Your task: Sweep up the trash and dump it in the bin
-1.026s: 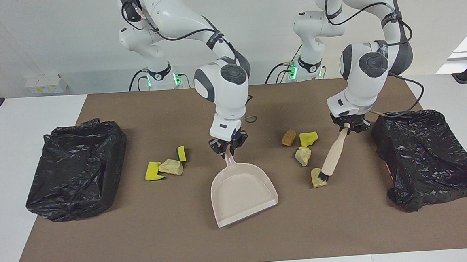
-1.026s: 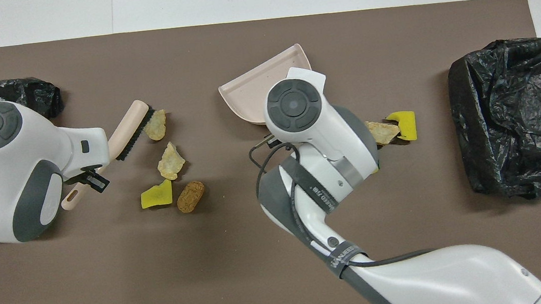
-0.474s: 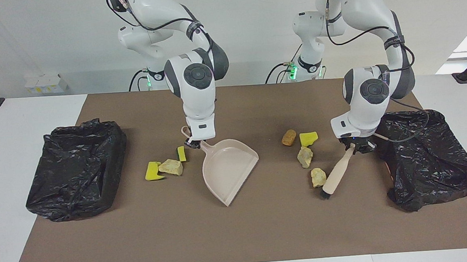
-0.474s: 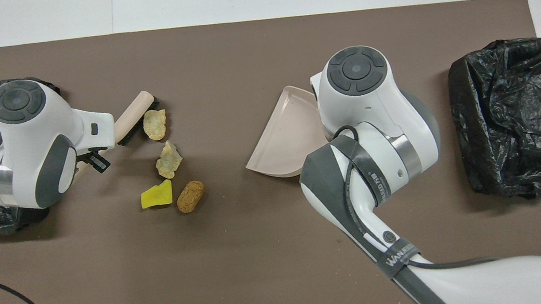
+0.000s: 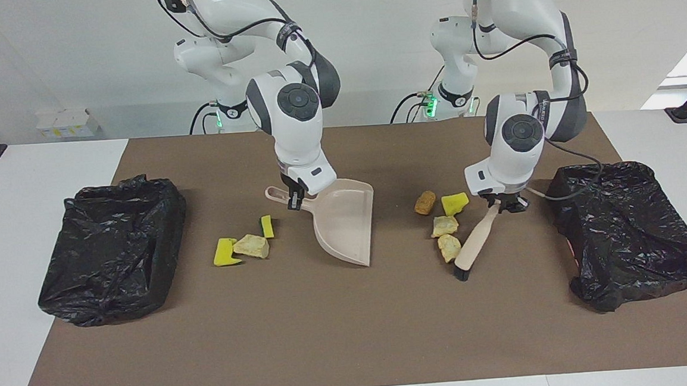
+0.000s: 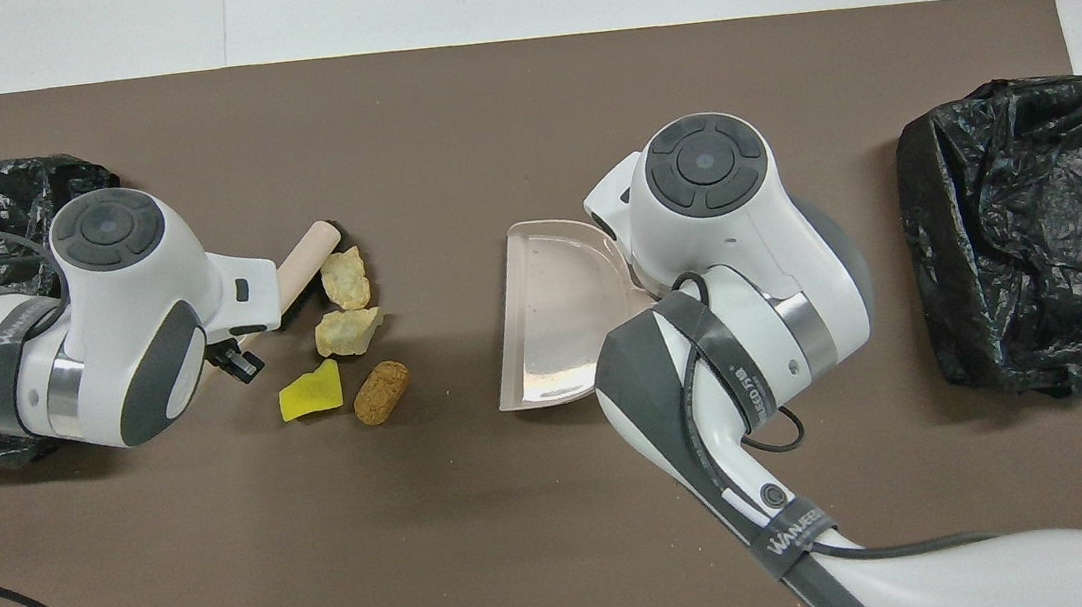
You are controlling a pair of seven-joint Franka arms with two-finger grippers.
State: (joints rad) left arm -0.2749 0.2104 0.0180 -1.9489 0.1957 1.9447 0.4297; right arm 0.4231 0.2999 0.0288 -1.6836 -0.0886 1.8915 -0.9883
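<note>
Left gripper clamps the brush handle; bristles touch the mat just beside two beige chunks of the trash. Right gripper is closed on the dustpan handle, three more scraps lying beside it. Step in hand, judged: gathering. Next move calls for brush and dustpan mouth to meet. Brown mat covers a white table, a black-lined bin at each end.

Right claw clamped on the handle of the beige dustpan, pan mouth toward the brush. Left claw closed on the brush, bristles down beside two pale chunks. A brown roll and a yellow sponge piece lie nearer the robots. Black-lined bins stand at both ends.
</note>
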